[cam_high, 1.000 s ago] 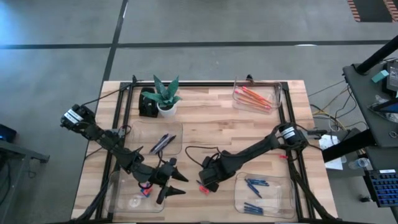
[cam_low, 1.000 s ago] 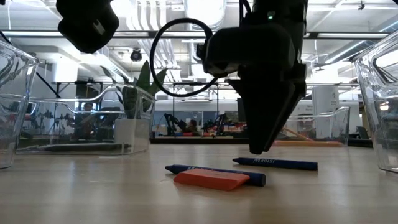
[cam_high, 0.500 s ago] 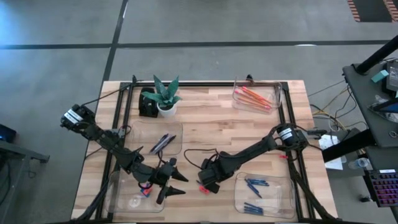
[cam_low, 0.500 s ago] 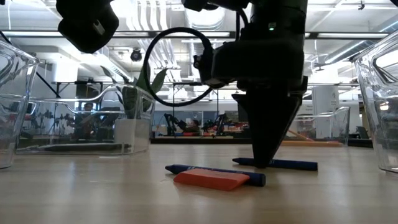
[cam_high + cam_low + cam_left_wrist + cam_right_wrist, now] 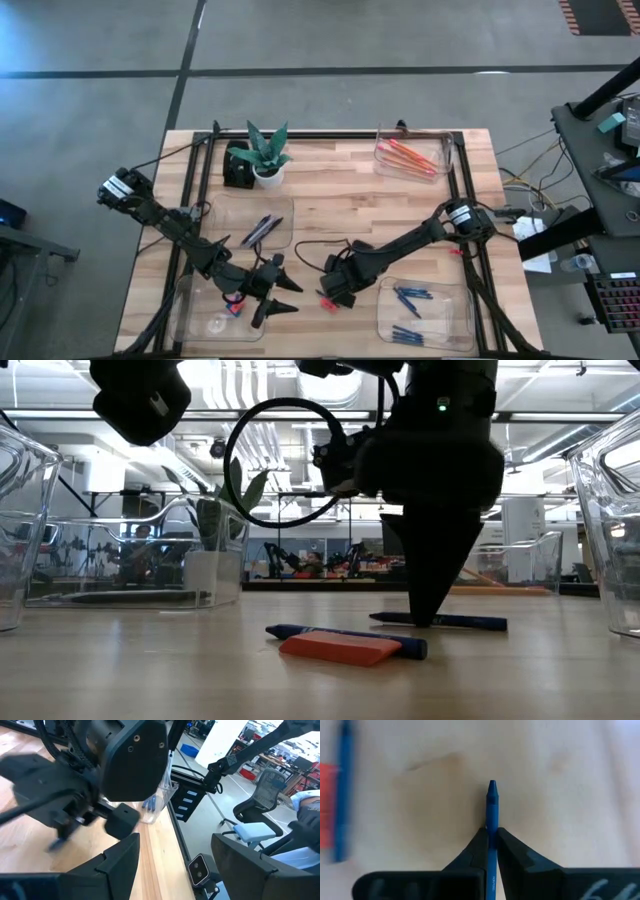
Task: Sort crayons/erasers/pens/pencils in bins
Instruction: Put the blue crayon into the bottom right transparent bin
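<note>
Your right gripper (image 5: 432,622) is down on the table near its middle front, fingers (image 5: 475,847) pinched together on a blue crayon (image 5: 491,815); the crayon lies flat on the wood, clamped between the tips, its point sticking out ahead of them. In the low view it runs along the table on both sides of the fingertips. Just beside the gripper, on the near side, you have a second blue crayon (image 5: 340,633) and an orange-red eraser (image 5: 340,649) touching it, both loose on the table. Your left gripper (image 5: 275,291) sits at the front left with its fingers (image 5: 120,862) spread apart and holding nothing, by the near-left bin (image 5: 190,322), which has a small pinkish piece in it. The near-right bin (image 5: 460,320), just right of your right gripper, holds blue crayons (image 5: 412,295). The far-right bin (image 5: 443,150) holds the pencils (image 5: 408,155). A bin (image 5: 285,240) at mid-left holds a few dark sticks, and a plant (image 5: 264,152) stands behind it.
</note>
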